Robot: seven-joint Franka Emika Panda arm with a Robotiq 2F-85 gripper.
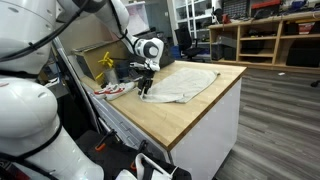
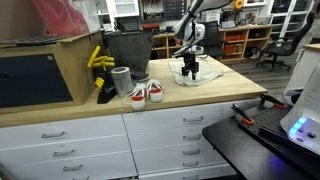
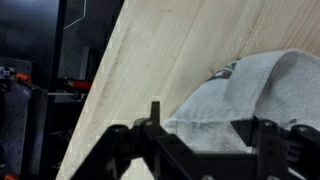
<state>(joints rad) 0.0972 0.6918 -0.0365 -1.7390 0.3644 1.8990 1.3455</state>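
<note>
Spread flat on the wooden table, the pale cloth lies toward its far side, well apart from the front edge in an exterior view. Right at the cloth's near border stands the end effector, lowered onto it; in the wrist view its fingers are wide apart, astride the cloth's edge and gripping nothing. Beside it lie red-and-white sneakers, then a grey cup and a black bin.

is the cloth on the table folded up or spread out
Spread out: the cloth lies mostly flat across the tabletop, only rumpled at the edge by the gripper.
</note>
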